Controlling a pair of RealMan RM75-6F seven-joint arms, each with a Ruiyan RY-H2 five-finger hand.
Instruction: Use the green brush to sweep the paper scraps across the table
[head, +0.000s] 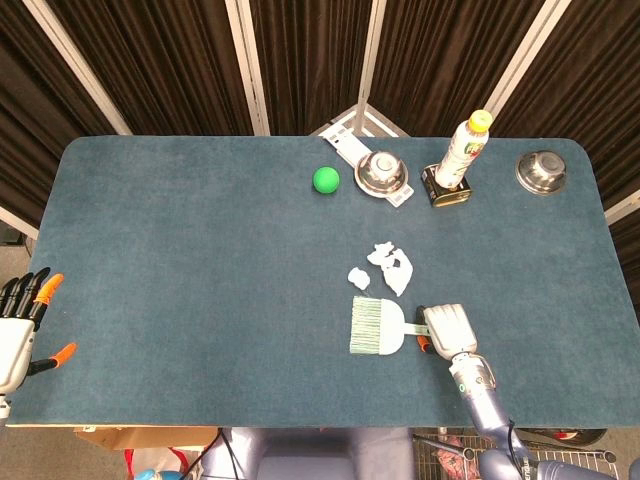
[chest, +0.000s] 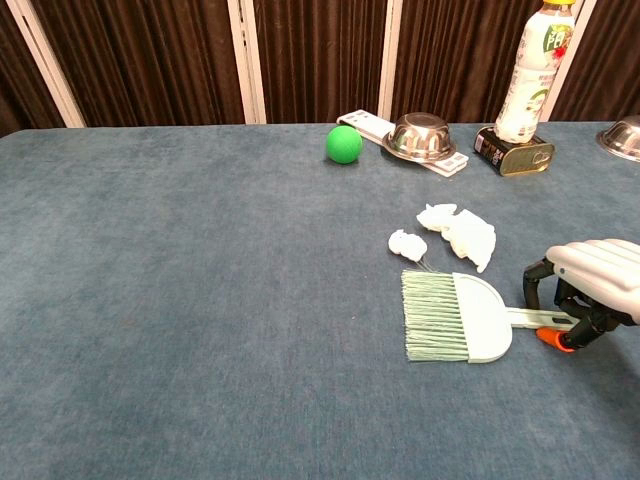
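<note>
Two bowls (head: 382, 172) (head: 542, 171); one ball (head: 326, 179); one brush (head: 377, 326)

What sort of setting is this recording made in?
Probably a lab or test bay: a blue felt-covered table ringed by dark curtains, with staged props such as a green ball and a steel bowl.

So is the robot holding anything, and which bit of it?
The right hand is curled around the green brush's handle end, but a firm grip can't be told. The left hand holds nothing.

Blue table (head: 180, 250) carries brush (head: 376, 327), paper scraps (head: 385, 267), ball (head: 326, 179), bowls (head: 381, 172), can (head: 447, 189).
</note>
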